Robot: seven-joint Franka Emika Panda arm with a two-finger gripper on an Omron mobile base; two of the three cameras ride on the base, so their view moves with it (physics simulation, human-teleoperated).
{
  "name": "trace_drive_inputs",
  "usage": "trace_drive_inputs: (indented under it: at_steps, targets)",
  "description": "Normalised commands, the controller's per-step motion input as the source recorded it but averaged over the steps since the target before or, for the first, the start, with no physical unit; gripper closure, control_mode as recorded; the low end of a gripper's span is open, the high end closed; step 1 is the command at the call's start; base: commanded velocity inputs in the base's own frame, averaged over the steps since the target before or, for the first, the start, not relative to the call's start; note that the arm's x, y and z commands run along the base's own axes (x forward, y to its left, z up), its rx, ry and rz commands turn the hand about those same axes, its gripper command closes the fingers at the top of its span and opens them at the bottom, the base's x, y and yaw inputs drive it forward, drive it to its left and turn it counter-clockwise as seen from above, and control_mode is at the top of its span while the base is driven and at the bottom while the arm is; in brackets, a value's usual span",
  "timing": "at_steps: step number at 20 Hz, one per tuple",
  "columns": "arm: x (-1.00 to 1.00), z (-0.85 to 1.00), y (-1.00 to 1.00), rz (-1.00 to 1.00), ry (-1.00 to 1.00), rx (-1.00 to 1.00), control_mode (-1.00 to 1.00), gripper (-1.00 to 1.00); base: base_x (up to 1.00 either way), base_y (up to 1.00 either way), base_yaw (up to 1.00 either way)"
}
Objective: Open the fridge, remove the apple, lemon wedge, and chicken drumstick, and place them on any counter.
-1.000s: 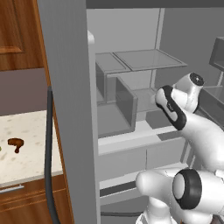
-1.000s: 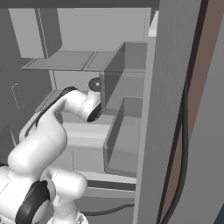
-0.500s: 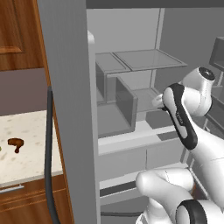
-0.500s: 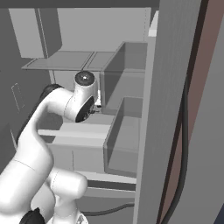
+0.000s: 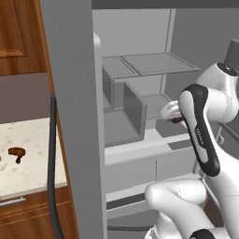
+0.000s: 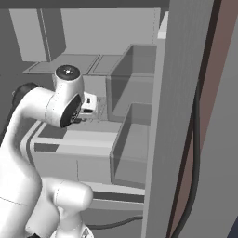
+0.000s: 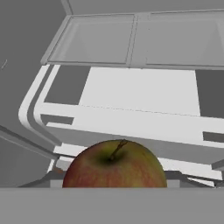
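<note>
1. The apple (image 7: 114, 164), red with a greenish top and a short stem, sits right at the bottom of the hand view, close against the hand, with the fridge's white shelves behind it.
2. The jaws look set about apple-wide, and the fruit seems to sit between them, but the fingers are hidden, so I cannot tell whether it is actually gripped.
3. In the left base view a dark reddish bit shows at the gripper (image 5: 173, 116), inside the open fridge (image 5: 140, 112) near its middle shelf.
4. The fridge door (image 5: 74, 116) stands swung wide, which leaves the arm room to reach in.
5. The chicken drumstick (image 5: 16, 153) already lies on the speckled worktop (image 5: 32, 163), beside the door, so it looks delivered.
</note>
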Motion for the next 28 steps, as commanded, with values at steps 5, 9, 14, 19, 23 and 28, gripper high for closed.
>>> trace_drive_inputs:
  at_steps: [5, 9, 14, 19, 23, 28]
  targets:
    - [-0.82, 0.21, 0.09, -0.02, -0.01, 0.0, -1.0, 1.0, 0.0, 0.0, 0.0]
    - [-0.62, 0.16, 0.0, -0.08, -0.07, 0.0, -1.0, 1.0, 0.0, 0.0, 0.0]
    - [-0.14, 0.01, 0.04, -0.06, -0.03, 0.0, -1.0, 1.0, 0.0, 0.0, 0.0]
    - [0.04, 0.0, 0.03, 0.0, 0.01, 0.0, -1.0, 1.0, 0.0, 0.0, 0.0]
    - [0.0, 0.0, 0.0, 0.0, 0.0, 0.0, 1.0, 1.0, -0.43, 0.0, 0.0]
    - [0.0, 0.0, 0.0, 0.0, 0.0, 0.0, 1.0, 1.0, -0.98, 0.0, 0.0]
